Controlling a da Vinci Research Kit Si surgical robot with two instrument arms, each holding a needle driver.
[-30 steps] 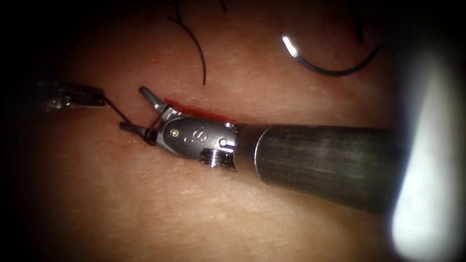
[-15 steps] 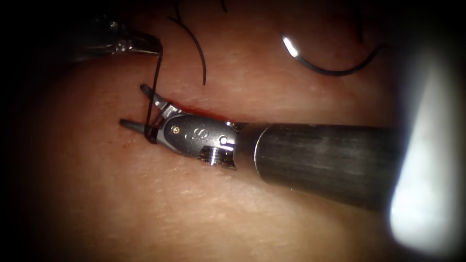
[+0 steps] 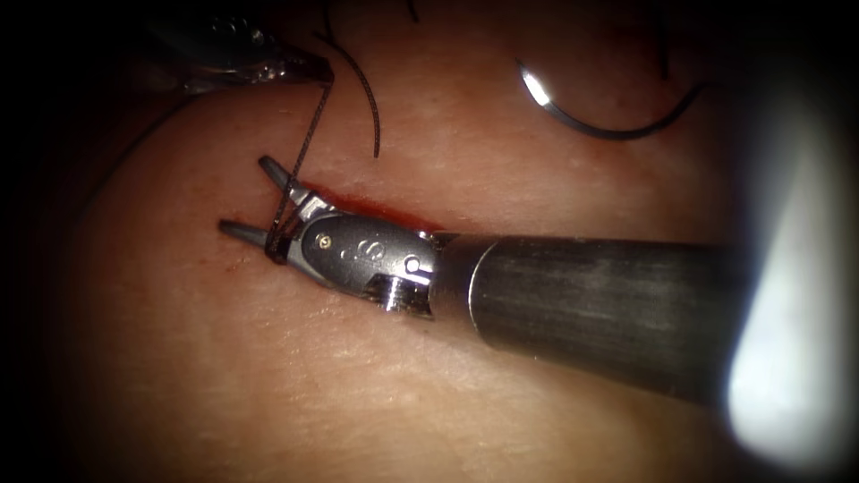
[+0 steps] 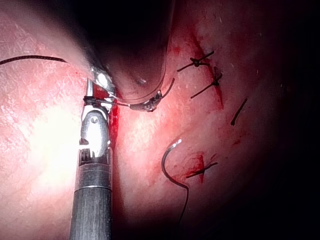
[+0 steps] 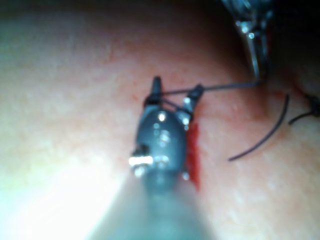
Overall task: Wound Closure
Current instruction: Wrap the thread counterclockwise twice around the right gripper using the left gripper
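My right tool (image 3: 243, 195) lies along the red cut (image 3: 376, 207) in the tissue (image 3: 268, 376), jaws open and holding nothing. The dark thread (image 3: 304, 148) is wound around the base of both jaws and runs up to my left tool (image 3: 315, 72), which is shut on it at the upper left. The curved needle (image 3: 608, 125) lies free on the tissue at the upper right, held by neither tool. The right wrist view shows the open right tool (image 5: 177, 86) with the thread (image 5: 220, 88) stretched across to the left tool's tip (image 5: 256, 70). The needle (image 4: 169, 160) rests beside a stitch.
A loose thread end (image 3: 367, 98) curls on the tissue just right of the left tool. Several tied stitches (image 4: 202, 62) with short tails sit along other cuts. Red fluid (image 5: 193, 155) lines the cut beside the right tool's wrist.
My left tool carried the thread from the left of the right jaws up and over to the upper left, then a little rightward, laying it across the open jaws. The right tool barely moved.
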